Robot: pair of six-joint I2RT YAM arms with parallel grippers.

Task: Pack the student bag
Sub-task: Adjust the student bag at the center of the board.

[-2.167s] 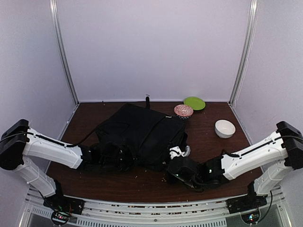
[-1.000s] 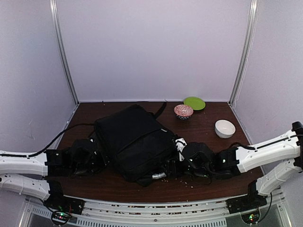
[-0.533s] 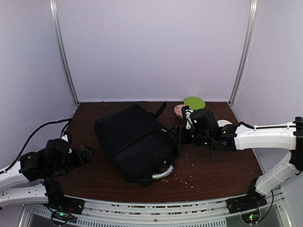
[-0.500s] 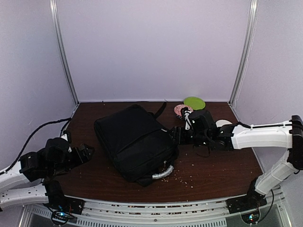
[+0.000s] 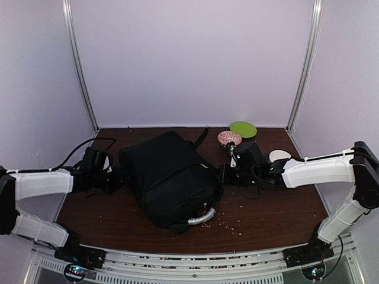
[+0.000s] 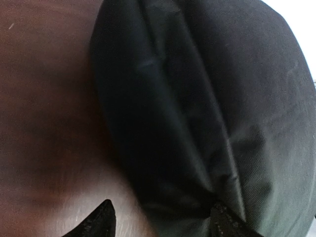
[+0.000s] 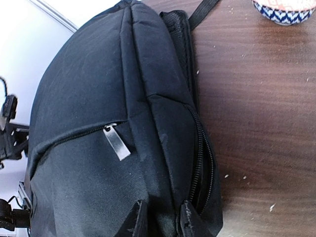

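Observation:
The student bag (image 5: pixel 169 177) is a large black fabric backpack lying flat and askew mid-table, its silvery-grey handle (image 5: pixel 200 218) at the near end. My left gripper (image 5: pixel 116 178) is at the bag's left edge. In the left wrist view it (image 6: pixel 163 224) is open, one tip over the table (image 6: pixel 44 98) and the other over the bag (image 6: pixel 207 98). My right gripper (image 5: pixel 222 173) is at the bag's right edge. In the right wrist view it (image 7: pixel 162 221) has its fingers drawn close on a fold of the bag (image 7: pixel 98 98) beside the side zipper (image 7: pixel 202 163). A silver zip pull (image 7: pixel 117 142) lies on the front.
A pink patterned bowl (image 5: pixel 229 138) and a green plate (image 5: pixel 243 128) stand at the back right. A white bowl (image 5: pixel 278 155) sits partly behind my right arm. Crumbs (image 5: pixel 231 225) dot the table near the handle. A black strap (image 5: pixel 200 137) trails from the bag's far end.
My left arm swung from the near left corner up to the bag's left edge. My right gripper stayed at the bag's right edge. The bag stayed put.

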